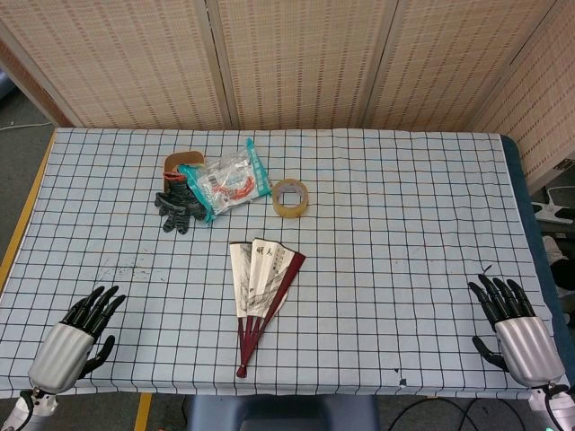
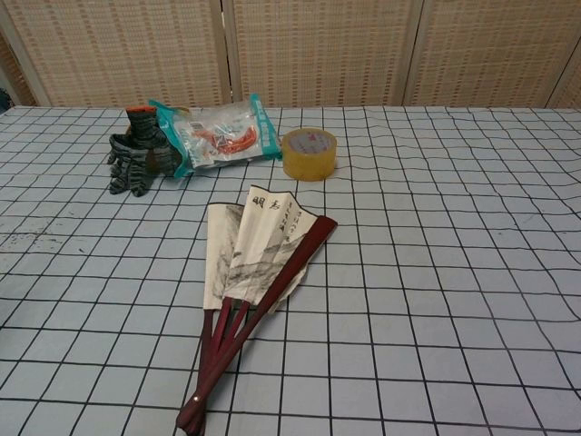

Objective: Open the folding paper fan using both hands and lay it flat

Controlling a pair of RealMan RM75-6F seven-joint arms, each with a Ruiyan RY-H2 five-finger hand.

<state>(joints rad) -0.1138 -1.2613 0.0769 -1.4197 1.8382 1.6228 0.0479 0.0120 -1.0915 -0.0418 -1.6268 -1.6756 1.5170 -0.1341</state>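
Partly opened dark-red-ribbed paper folding fan [image 1: 260, 292] flat on checkered surface [image 1: 404, 224], pivot near, leaves away. Left hand [image 1: 79, 337], right hand [image 1: 512, 328]: fingers spread, empty.

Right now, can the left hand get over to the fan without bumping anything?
Probably yes. The left hand rests open near the table's near-left corner, and only bare checkered cloth lies between it and the partly opened fan. The glove, packet and tape sit farther back.

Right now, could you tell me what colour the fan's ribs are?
Dark red on the fan; clearest in the chest view.
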